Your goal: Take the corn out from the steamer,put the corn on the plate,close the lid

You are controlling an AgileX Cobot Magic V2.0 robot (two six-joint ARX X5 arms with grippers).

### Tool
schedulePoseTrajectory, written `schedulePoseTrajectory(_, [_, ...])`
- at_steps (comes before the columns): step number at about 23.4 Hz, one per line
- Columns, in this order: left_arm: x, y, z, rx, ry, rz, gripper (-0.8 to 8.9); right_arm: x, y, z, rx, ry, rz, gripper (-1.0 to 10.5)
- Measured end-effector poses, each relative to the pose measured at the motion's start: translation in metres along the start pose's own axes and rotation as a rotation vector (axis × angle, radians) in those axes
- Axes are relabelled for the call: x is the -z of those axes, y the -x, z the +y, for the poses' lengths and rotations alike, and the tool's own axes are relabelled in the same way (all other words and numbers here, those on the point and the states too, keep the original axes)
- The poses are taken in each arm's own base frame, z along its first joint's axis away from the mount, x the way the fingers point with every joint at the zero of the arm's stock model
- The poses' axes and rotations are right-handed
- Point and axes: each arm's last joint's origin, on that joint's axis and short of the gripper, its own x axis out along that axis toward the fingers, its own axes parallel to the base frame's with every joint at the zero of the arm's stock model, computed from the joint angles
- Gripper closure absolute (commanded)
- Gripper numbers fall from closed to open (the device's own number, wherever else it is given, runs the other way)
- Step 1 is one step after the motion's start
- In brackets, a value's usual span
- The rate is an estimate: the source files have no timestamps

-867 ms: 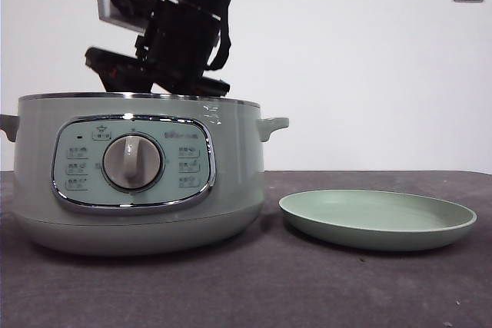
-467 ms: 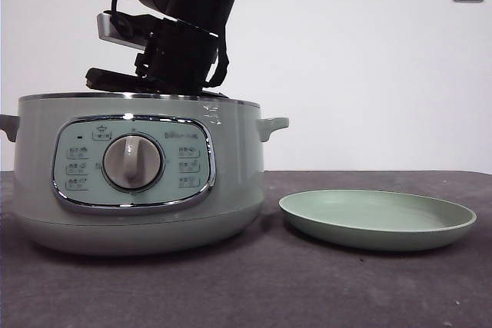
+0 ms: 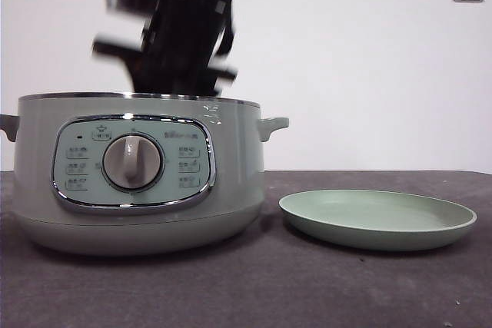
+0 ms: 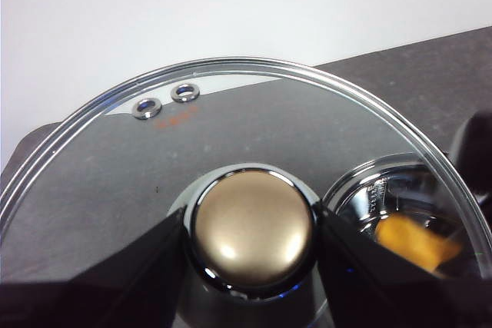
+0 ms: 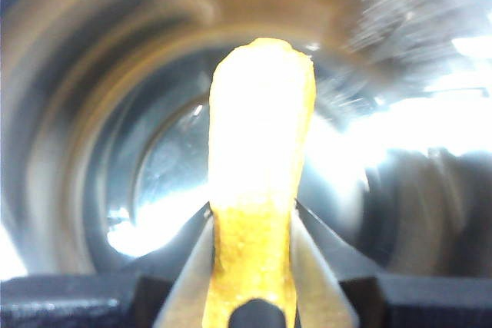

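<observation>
The steamer (image 3: 134, 170) stands at the left side of the bench (image 3: 254, 289), its control panel facing the front edge. A blurred dark arm reaches down into its open top. The right end effector (image 5: 252, 224) is closed on the corn (image 5: 257, 190), gripping the cob between both jaws above the steamer's shiny interior (image 5: 92, 136). The plate (image 3: 377, 219) lies just right of the steamer, bare. The left end effector (image 4: 250, 240) is clamped on the knob (image 4: 250, 228) of the glass lid (image 4: 231, 124), held up high.
</observation>
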Motion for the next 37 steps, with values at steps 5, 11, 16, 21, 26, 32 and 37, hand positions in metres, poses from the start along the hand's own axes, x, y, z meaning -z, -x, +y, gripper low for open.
schedulePoseTrajectory(5, [-0.002, -0.003, -0.002, 0.008, 0.006, -0.012, 8.23, -0.002, 0.069, -0.01, 0.058, -0.025, -0.061, 9.6])
schedulePoseTrajectory(11, [-0.009, -0.011, -0.009, 0.109, 0.02, -0.044, 8.23, 0.023, 0.111, -0.032, 0.134, -0.112, 0.077, 9.6])
schedulePoseTrajectory(16, [-0.011, -0.023, -0.017, 0.173, 0.016, -0.037, 8.23, 0.042, 0.137, -0.054, 0.213, -0.239, 0.167, 9.6])
schedulePoseTrajectory(21, [-0.013, -0.033, -0.025, 0.232, 0.01, -0.022, 8.23, 0.059, 0.132, -0.075, 0.25, -0.346, 0.248, 9.6])
schedulePoseTrajectory(26, [-0.012, -0.038, -0.028, 0.268, 0.015, -0.007, 8.23, 0.084, 0.099, -0.085, 0.271, -0.398, 0.34, 9.6])
schedulePoseTrajectory(32, [-0.012, -0.037, -0.029, 0.285, 0.016, -0.007, 8.23, 0.117, 0.051, -0.091, 0.283, -0.428, 0.341, 9.6])
schedulePoseTrajectory(37, [-0.012, -0.037, -0.029, 0.287, 0.016, -0.006, 8.23, 0.136, 0.022, -0.091, 0.294, -0.434, 0.276, 9.6])
